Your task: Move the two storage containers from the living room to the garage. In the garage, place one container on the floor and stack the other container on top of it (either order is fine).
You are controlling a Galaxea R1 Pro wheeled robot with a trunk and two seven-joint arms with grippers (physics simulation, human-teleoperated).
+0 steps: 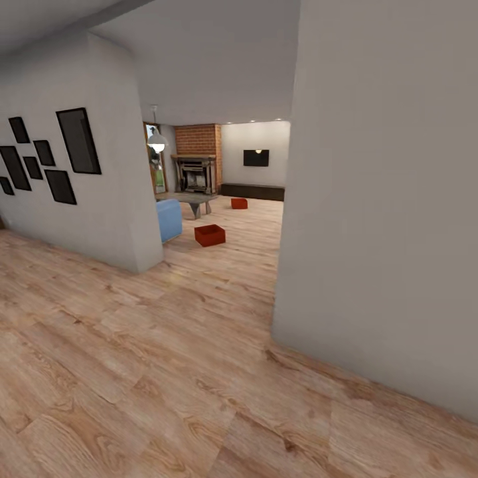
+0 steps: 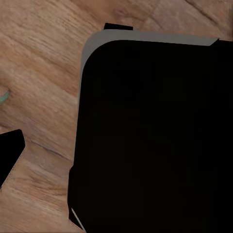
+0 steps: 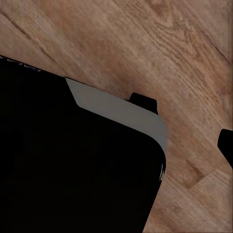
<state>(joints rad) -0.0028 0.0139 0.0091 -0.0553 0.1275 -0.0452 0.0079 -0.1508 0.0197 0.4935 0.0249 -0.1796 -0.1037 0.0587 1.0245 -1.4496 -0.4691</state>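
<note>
Each wrist camera looks down past a broad black, round-cornered, grey-edged slab of the robot's own body point(image 2: 145, 136) point(image 3: 73, 160). A small dark tip juts beside each slab. Whether the fingers are parted cannot be told.

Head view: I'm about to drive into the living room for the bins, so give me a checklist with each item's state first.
1. Both bins in sight: ok, near bin and far bin sit on the wood floor.
2. Opening between the walls unobstructed: ok.
3. Near bin apart from the sofa: ok.
4. Right wall clearance: not ok, its corner is close.
5. Grippers open: cannot tell.
</note>
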